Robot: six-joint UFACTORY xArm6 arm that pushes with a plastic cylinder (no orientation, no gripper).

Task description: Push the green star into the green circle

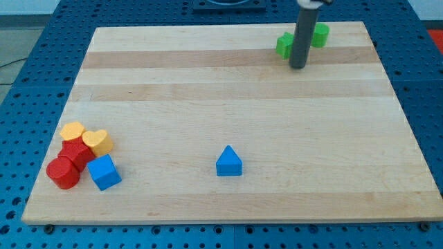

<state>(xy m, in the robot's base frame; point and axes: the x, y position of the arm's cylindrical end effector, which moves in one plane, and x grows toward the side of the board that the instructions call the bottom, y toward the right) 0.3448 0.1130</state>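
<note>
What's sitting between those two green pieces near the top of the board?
Only my tip and its dark rod, in the camera view: the green star is at its left, the green circle at its right.

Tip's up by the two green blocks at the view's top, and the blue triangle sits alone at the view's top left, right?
Not quite. The camera view shows the blue triangle alone near the view's bottom centre, not top left. The rest holds: my tip is beside the green star and green circle at the view's top.
</note>
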